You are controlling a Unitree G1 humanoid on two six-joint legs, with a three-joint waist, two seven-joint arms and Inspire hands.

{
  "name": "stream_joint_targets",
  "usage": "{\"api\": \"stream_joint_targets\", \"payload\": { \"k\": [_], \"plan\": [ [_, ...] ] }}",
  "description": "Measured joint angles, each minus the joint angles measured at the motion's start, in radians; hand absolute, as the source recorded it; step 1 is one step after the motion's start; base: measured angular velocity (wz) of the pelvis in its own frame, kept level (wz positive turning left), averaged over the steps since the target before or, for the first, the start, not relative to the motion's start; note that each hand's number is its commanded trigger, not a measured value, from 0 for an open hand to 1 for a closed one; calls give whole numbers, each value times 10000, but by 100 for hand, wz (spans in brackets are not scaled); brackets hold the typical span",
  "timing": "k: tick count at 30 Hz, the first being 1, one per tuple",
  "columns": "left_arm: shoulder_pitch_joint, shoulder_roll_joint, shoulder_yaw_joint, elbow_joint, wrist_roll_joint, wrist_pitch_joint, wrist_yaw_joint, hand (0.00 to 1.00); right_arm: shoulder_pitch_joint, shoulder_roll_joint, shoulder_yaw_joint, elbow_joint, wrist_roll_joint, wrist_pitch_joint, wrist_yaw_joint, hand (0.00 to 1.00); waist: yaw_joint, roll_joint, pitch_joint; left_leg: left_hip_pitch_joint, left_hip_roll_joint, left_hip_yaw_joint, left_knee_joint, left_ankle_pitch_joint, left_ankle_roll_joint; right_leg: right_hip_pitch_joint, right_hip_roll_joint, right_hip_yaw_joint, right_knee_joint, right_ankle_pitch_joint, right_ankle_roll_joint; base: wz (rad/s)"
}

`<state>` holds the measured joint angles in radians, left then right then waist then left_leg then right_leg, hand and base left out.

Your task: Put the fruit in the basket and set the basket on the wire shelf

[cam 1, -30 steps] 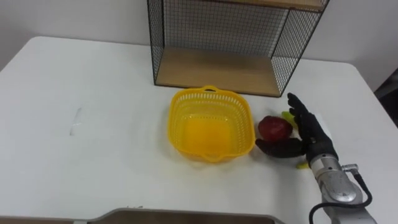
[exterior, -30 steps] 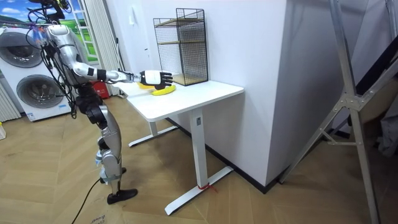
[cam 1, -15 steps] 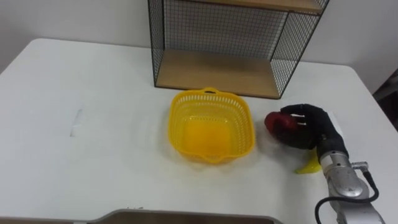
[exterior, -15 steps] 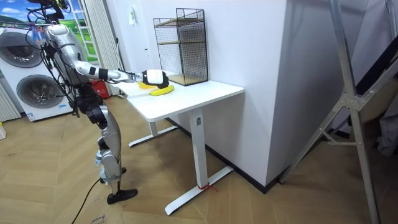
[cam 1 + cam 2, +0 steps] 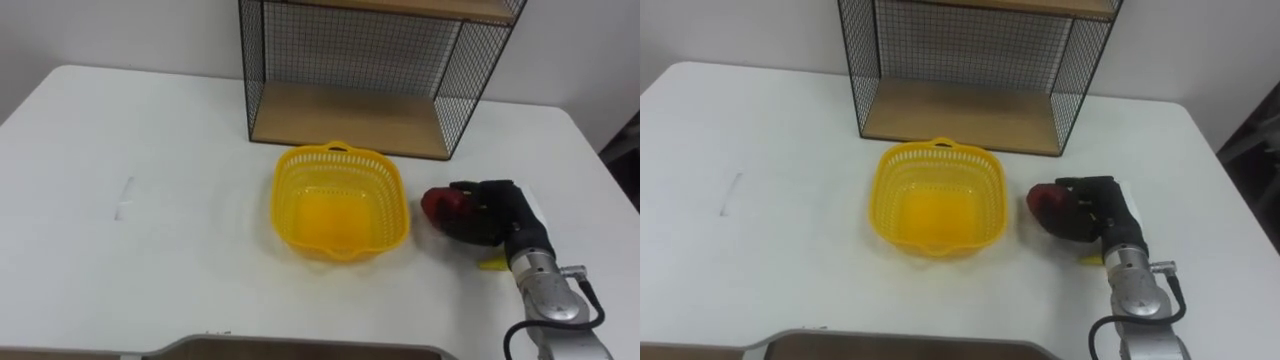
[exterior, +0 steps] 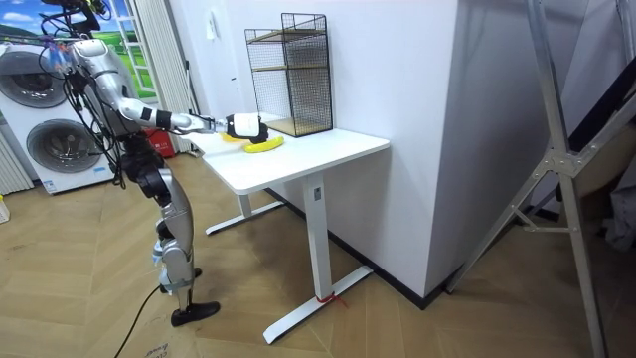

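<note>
Since 1 s ago the right hand (image 5: 497, 208) has gone from straight fingers beside the red fruit (image 5: 440, 206) to a full grip. Fingers & thumb are now curled tight round it from its right side, w/ the fruit's left face showing. Can't tell whether the fruit is lifted or resting on the table (image 5: 150, 130). It has barely shifted vs the earlier frame.

A yellow banana (image 5: 493, 263) tip pokes out from under the wrist, on the near side of the hand, flat on the table.

Just left of the fruit, w/ a small gap btwn them, sits the yellow basket (image 5: 285, 200), upright, approx mid-table. Both fruits are outside it. Further left there's a faint mark (image 5: 122, 195) on the tabletop.

Beyond the basket, apart from it, stands the shelf (image 5: 350, 110): black wire mesh w/ wood boards, at the table's far edge by the wall.

Room view: robot stands upright at the table's long front side, on the room view's left, right arm stretched out level over the top, banana just beside the hand. Washers (image 6: 50, 139) stand behind the robot.
</note>
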<state>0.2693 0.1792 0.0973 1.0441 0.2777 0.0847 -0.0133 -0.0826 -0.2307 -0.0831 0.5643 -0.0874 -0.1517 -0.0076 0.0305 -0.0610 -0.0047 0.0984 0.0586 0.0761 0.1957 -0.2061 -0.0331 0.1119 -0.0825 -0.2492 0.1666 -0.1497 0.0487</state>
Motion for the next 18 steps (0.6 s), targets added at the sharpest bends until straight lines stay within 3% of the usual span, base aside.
{"api": "stream_joint_targets", "payload": {
  "k": [5,12,18],
  "plan": [
    [59,-21,-17,0,5,31,-3,0,-4,21,2,-4,98,50,-48,100,7,22,-14,2,2,0,19,0,0,8,-1,3,25,0,0,0],
    [13,-38,-16,20,7,25,-200,0,73,215,27,-663,865,642,-481,100,16,153,-1,-16,-5,3,14,0,0,-19,-2,31,29,0,0,0],
    [-72,-130,-12,196,4,26,-172,0,76,205,-43,-1967,835,916,-859,100,-94,353,-45,-66,-26,17,-88,9,9,-145,-17,32,55,-1,4,-1]
  ]
}}
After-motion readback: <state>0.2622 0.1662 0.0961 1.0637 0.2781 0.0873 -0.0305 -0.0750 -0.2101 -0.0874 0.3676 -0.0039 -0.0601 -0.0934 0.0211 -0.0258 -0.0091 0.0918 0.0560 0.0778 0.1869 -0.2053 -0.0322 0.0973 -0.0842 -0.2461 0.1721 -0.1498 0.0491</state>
